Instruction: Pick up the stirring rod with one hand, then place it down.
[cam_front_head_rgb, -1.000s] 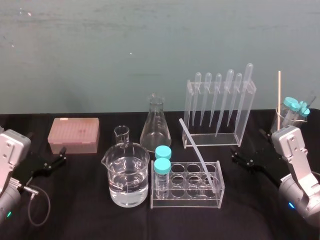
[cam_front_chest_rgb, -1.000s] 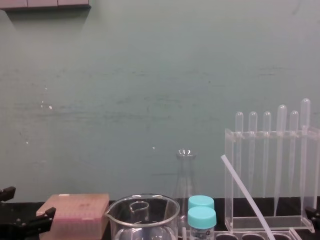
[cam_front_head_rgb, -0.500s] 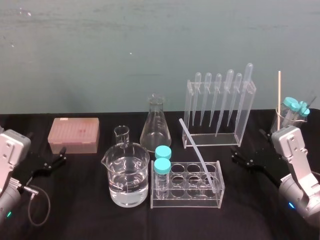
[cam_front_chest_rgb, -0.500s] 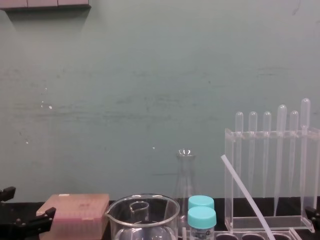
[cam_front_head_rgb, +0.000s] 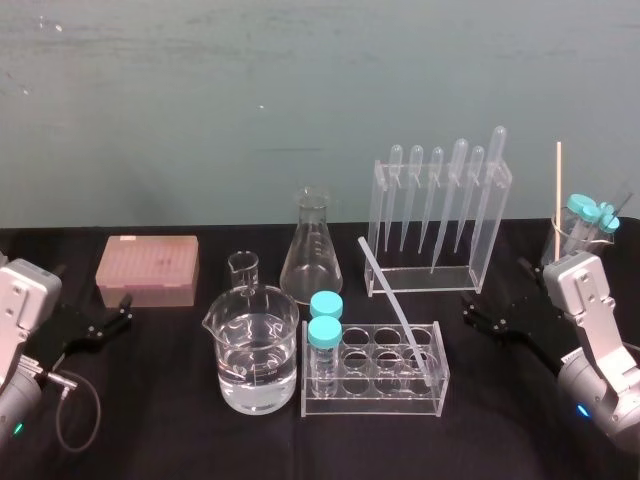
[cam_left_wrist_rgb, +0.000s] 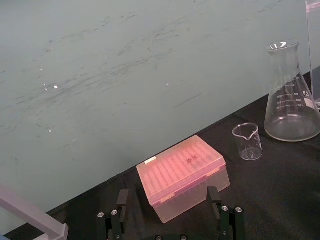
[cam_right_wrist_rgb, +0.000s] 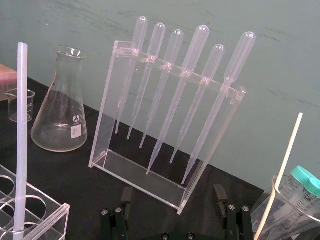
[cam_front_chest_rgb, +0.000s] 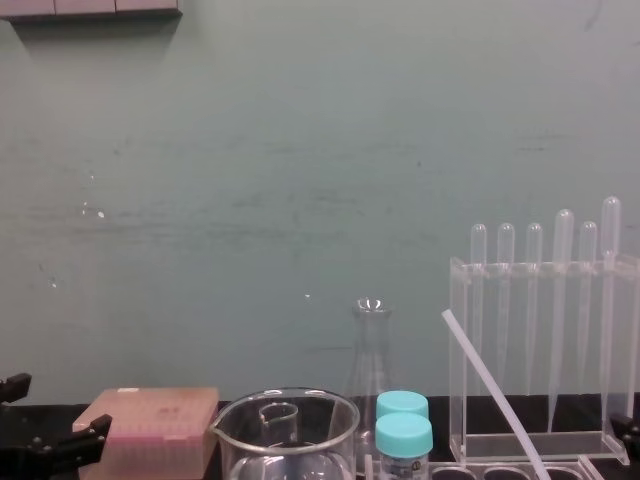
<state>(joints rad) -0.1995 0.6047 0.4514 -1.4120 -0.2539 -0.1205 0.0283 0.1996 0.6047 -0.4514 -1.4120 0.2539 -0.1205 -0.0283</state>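
The stirring rod (cam_front_head_rgb: 396, 312) is a long whitish translucent rod that leans in the clear tube rack (cam_front_head_rgb: 432, 392) at the table's middle, its top tilted back and to the left. It also shows in the right wrist view (cam_right_wrist_rgb: 21, 140) and the chest view (cam_front_chest_rgb: 492, 392). My right gripper (cam_front_head_rgb: 471, 310) hovers open to the right of the rack, apart from the rod, with nothing between its fingers (cam_right_wrist_rgb: 125, 199). My left gripper (cam_front_head_rgb: 122, 310) rests open at the far left near the pink box, holding nothing.
A water-filled beaker (cam_front_head_rgb: 256, 355), a small beaker (cam_front_head_rgb: 243, 270) and a conical flask (cam_front_head_rgb: 311, 255) stand left of the rack. Two blue-capped vials (cam_front_head_rgb: 324, 345) sit in the rack. A pipette stand (cam_front_head_rgb: 435, 215) is behind it. A pink tip box (cam_front_head_rgb: 148, 270) sits at the back left, and a beaker with capped tubes and a thin stick (cam_front_head_rgb: 585, 230) at the far right.
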